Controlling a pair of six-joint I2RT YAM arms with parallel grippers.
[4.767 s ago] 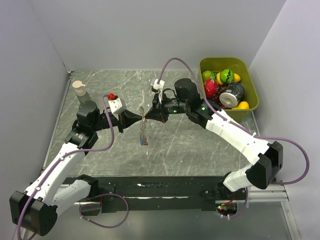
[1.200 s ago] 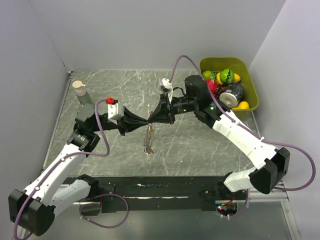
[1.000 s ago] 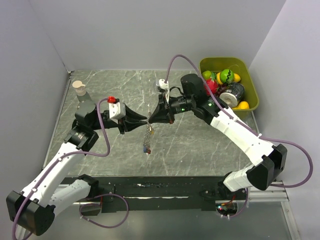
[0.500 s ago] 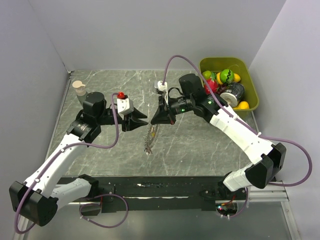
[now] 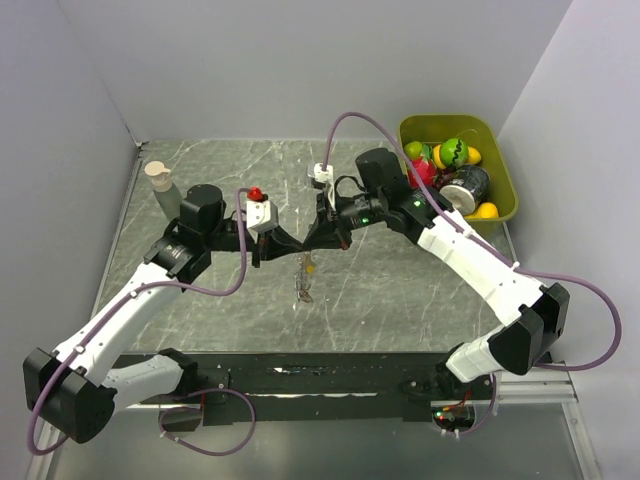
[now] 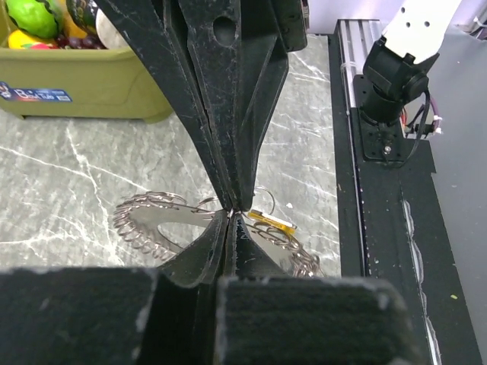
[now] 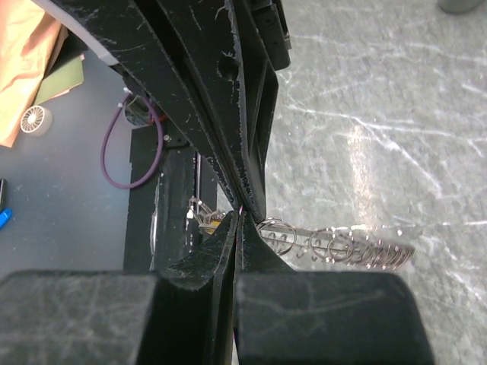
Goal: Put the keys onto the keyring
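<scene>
The keyring (image 5: 305,282), a thin ring fringed with small silvery keys, hangs over the middle of the table. A yellow-headed key (image 5: 309,267) sits near its top. My left gripper (image 5: 291,244) and right gripper (image 5: 311,243) meet tip to tip right above it, both shut on the ring's upper edge. In the left wrist view my left gripper (image 6: 230,214) touches the right gripper's fingers (image 6: 228,114), with the keyring (image 6: 148,220) and yellow key (image 6: 272,223) behind. In the right wrist view my right gripper (image 7: 240,214) has the keyring (image 7: 342,245) just beyond it.
A green bin (image 5: 505,205) of toy fruit and a can stands at the back right. A grey bottle (image 5: 160,185) with a tan cap stands at the back left. The black base rail (image 5: 330,375) runs along the near edge.
Half a second ago my left gripper stood open and apart from the ring. It has moved right to the right gripper's tips and shut. The right gripper kept hold of the keyring.
</scene>
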